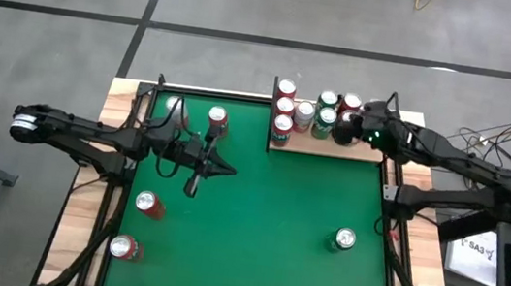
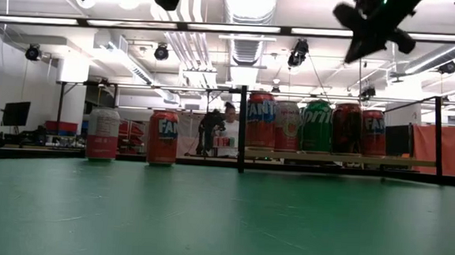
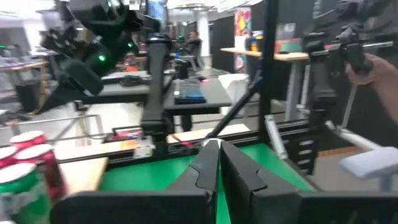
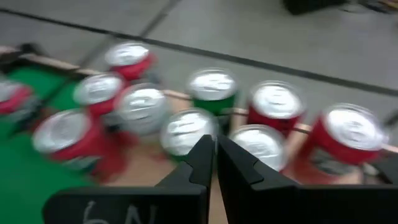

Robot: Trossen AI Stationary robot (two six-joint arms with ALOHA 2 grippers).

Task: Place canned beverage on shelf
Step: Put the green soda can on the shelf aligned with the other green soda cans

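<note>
The right gripper [image 1: 367,127] is hanging above the shelf [image 1: 371,154] at the far right of the table, fingers pressed together and holding nothing, with cans already crowded upright beneath it. The left gripper [image 1: 229,168] is hovering mid-table, likewise closed and empty. The nearest loose can on the right arm's side, the green one [image 1: 344,240], is standing upright on the felt well toward the front edge from that claw, so I'd judge the right arm better placed to fetch it.
</note>
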